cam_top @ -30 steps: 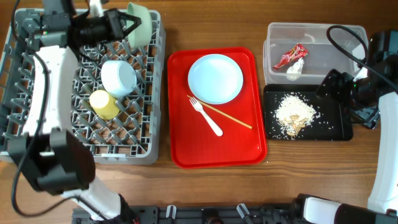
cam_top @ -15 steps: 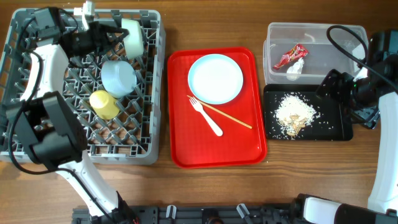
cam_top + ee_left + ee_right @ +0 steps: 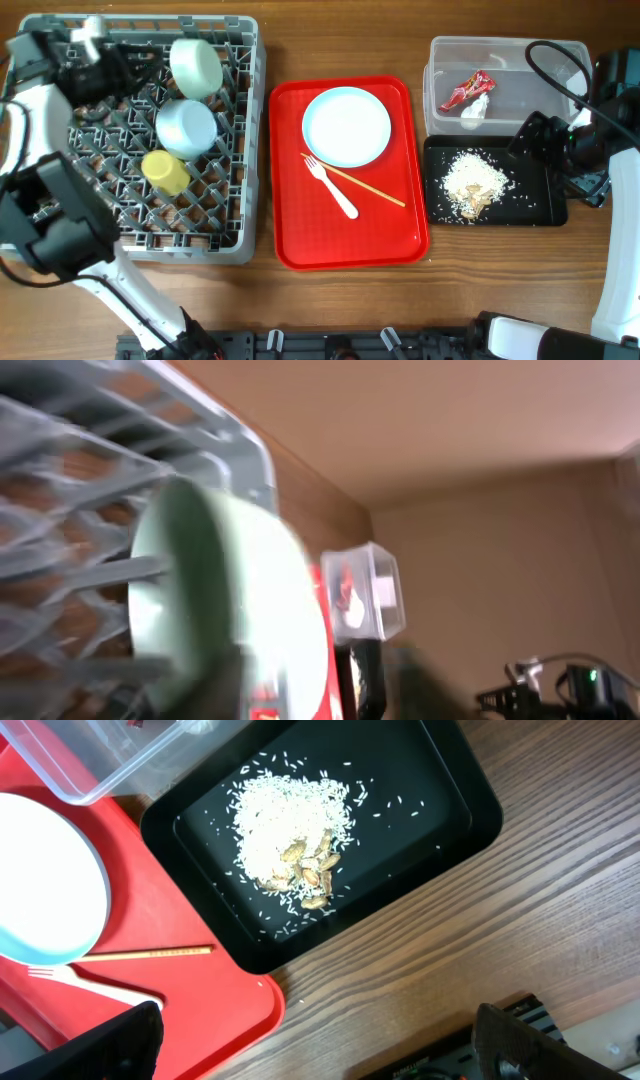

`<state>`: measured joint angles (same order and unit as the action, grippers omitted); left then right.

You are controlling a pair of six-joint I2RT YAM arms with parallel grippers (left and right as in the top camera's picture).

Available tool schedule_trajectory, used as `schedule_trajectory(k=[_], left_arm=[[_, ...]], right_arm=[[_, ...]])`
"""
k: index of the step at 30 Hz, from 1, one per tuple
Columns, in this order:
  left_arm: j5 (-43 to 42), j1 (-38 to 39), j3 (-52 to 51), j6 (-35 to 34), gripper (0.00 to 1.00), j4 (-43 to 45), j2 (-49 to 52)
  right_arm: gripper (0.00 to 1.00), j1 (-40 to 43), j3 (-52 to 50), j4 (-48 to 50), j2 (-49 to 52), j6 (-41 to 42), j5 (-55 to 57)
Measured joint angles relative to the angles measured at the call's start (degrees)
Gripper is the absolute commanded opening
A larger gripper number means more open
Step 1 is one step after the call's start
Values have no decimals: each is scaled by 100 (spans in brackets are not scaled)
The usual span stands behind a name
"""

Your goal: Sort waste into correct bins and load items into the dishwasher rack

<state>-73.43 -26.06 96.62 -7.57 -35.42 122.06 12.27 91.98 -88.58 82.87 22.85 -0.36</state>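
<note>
Your left gripper (image 3: 128,62) is hovering over the far left of the grey dishwasher rack (image 3: 230,240). The pale green bowl (image 3: 195,65) is lying on its side among the pegs just beyond the fingers, apart from them as far as the overhead view shows. Nearer you than the fingers, the pale blue bowl (image 3: 186,127) and the yellow cup (image 3: 166,170) are sitting in the rack.

The step looks like seating that green bowl. Before you are leaving it, you should be checking that it is resting between pegs, and lifting straight up so nothing snags.

Your right gripper (image 3: 320,1050) is waiting spread wide and empty, with the black tray (image 3: 470,815) of food scraps (image 3: 290,845) ahead of its fingers. The plate (image 3: 346,125), the fork (image 3: 333,187) and the chopstick (image 3: 365,185) are lying on the red serving tray (image 3: 300,250). The red wrapper (image 3: 466,90) and the paper wad (image 3: 475,110) are sitting in the clear tub (image 3: 450,50).

The left wrist view is blurring badly. The left fingers are faint against the dark rack, but they are at least partly open, though you cannot tell whether they are moving.
</note>
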Motion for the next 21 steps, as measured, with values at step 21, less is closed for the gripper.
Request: schedule_trajectory(k=[21], left_arm=[[1014, -732, 0, -44, 100, -1134, -1078]], right_arm=[[100, 0, 0, -11, 0, 0, 0]])
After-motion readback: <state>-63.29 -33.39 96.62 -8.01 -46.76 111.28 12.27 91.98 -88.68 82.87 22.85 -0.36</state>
